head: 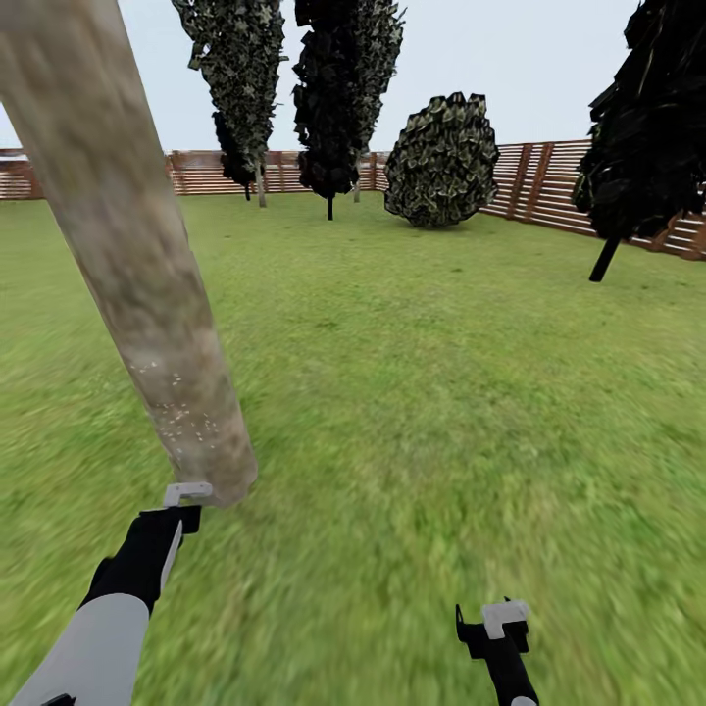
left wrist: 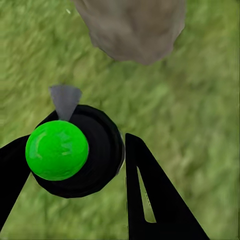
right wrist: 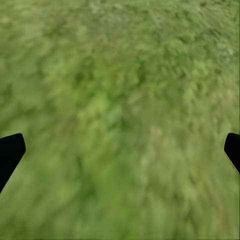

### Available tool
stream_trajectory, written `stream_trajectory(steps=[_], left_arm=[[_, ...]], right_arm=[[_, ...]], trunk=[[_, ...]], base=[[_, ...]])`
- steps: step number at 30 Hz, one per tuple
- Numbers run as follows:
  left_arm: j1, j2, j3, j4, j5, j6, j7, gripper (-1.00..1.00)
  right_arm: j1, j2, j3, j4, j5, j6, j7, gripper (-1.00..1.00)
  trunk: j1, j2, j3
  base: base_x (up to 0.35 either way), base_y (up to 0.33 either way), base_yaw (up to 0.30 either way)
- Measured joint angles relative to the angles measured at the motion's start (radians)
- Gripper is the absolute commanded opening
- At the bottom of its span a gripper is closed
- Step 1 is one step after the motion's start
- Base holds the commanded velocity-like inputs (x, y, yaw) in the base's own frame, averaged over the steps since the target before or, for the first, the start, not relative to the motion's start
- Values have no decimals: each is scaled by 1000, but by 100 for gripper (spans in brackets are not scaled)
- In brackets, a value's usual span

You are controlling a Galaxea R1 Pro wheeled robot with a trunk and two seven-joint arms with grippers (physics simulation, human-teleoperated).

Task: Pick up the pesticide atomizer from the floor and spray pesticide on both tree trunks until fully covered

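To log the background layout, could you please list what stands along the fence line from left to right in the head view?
Pale conifer → dark conifer → round bush → dark leaning tree, all in front of the slatted fence.

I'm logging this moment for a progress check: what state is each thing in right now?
left gripper: shut on the pesticide atomizer, nozzle aimed at the trunk.
right gripper: open, empty, over the lawn.
tree trunk: standing; pale speckles low down, bare higher up.
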Motion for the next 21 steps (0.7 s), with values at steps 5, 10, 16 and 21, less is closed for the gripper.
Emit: stream_trajectory(steps=[5, 10, 16, 21], left_arm=[[0, -5, -2, -3, 0, -2, 1, -100], [0, -5, 0, -5, 0, -4, 2, -100], [0, -3, 0, -7, 0, -3, 2, -100], [0, -4, 0, -10, 0, -3, 2, -100]], right_arm=[[0, 0, 0, 0, 0, 0, -2, 100], [0, -2, -1, 0, -1, 0, -2, 100], [0, 0, 0, 0, -1, 0, -2, 100], [0, 0, 0, 0, -1, 0, -2, 100]], trunk=[[0, 0, 0], [0, 0, 0], [0, 0, 0], [0, 0, 0]], base=[[111, -249, 25], [18, -272, 0], [81, -273, 62], [35, -273, 265]])
